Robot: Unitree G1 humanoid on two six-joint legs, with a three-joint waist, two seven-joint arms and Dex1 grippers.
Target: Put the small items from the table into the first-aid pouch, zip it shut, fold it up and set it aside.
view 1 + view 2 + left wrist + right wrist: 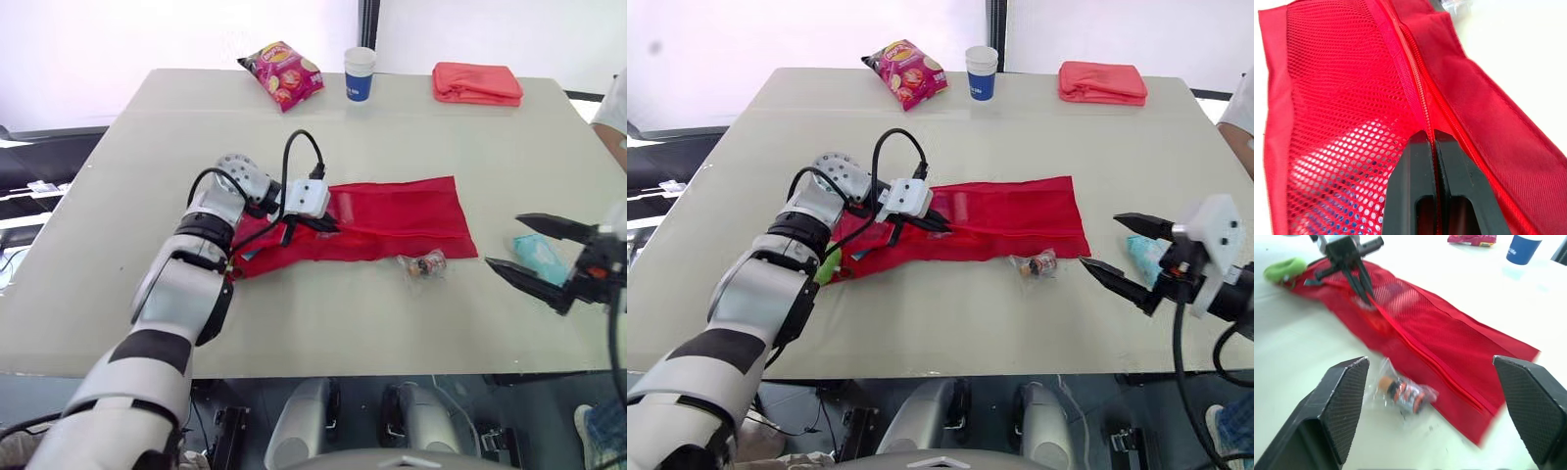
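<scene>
The red mesh first-aid pouch lies spread flat across the middle of the table. My left gripper rests on its left part, shut on the zipper line, with red fabric pinched between the black fingers. A lime-green item sits at the pouch's left end. A small bottle in a clear bag lies on the table just in front of the pouch's right end. My right gripper hovers open to the right of it, next to a teal packet.
At the far edge stand a pink snack bag, a blue and white cup and a folded coral cloth. A person's arm shows at the right edge. The table is bare in front of the pouch except for the small bottle in its bag.
</scene>
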